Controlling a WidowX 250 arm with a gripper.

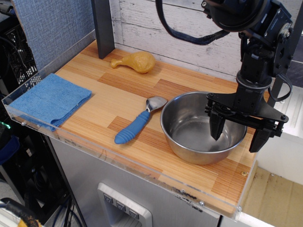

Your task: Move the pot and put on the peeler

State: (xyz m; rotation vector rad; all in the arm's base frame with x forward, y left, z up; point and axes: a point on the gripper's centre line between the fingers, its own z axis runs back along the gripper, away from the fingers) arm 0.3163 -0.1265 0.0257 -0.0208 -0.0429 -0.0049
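The shiny steel pot (189, 130) stands on the wooden table (118, 90) at the right, near the front edge. The peeler (137, 124), with a ribbed blue handle and a silver head, lies just left of the pot, its head close to the pot's rim. My gripper (237, 134) hangs over the pot's right side with its jaws spread wide. One finger (217, 128) is inside the pot and the other is outside the right rim. The jaws are open and hold nothing.
A yellow toy drumstick (135, 61) lies at the back of the table. A folded blue cloth (49, 99) lies at the left end. A clear low wall runs along the table's front and left edges. A dark post (103, 28) stands at the back left.
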